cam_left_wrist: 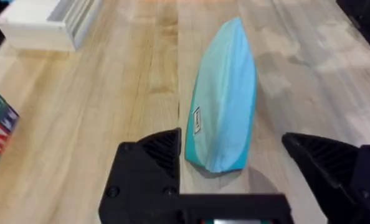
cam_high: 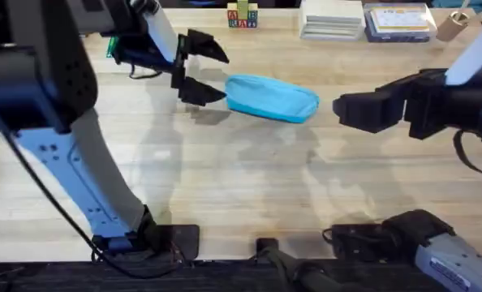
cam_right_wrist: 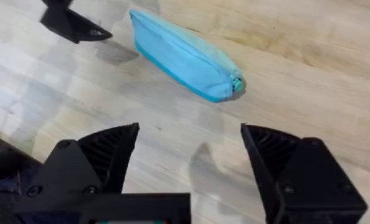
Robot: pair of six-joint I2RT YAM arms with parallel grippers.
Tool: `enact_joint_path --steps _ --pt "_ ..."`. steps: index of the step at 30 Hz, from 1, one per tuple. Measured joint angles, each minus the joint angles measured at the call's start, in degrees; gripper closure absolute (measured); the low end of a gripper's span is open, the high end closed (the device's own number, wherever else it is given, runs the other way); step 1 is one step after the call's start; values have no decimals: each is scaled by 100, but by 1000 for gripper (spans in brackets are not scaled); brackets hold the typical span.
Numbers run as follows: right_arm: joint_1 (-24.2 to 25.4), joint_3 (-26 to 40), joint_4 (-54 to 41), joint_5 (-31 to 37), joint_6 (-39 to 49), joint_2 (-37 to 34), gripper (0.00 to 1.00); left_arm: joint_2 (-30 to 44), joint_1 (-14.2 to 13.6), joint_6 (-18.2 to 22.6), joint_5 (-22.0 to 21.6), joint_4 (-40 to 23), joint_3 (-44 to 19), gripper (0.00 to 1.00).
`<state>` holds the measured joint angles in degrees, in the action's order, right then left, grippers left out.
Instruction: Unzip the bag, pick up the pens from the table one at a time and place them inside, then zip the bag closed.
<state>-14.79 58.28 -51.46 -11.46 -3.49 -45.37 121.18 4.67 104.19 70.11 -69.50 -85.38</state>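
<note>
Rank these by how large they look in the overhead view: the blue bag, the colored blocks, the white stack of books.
1. The bag, largest.
2. The white stack of books, farther from the camera, so its true size is unsure.
3. The colored blocks, clearly smallest.

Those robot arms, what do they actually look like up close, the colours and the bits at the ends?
Both arms have pale blue-white links joined by chunky black joints, with thin black cables trailing along them. Each ends in a black gripper, the left gripper and the right gripper, with two wedge-shaped black fingers; their inner faces are finely ribbed. Black bases sit at the table's near edge.
</note>
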Motion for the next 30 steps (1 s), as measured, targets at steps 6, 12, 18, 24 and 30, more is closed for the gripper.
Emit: enact_joint_path --steps 6,12,18,24,30 --pt "0 0 0 0 0 0 4 -1043 0 75 -543 -363 -1 4" --pt "0 0 0 0 2 -1 4 -1880 0 -120 -1000 -452 -1 3" --pt "0 0 0 0 0 1 4 -2485 0 -1026 -1378 -467 -2 3" --pt "0 0 0 -2 2 -1 4 -3007 0 -2053 -1691 -467 0 3" --pt "0 0 0 -2 0 1 4 -3521 0 -3438 -2035 -473 -2 3"
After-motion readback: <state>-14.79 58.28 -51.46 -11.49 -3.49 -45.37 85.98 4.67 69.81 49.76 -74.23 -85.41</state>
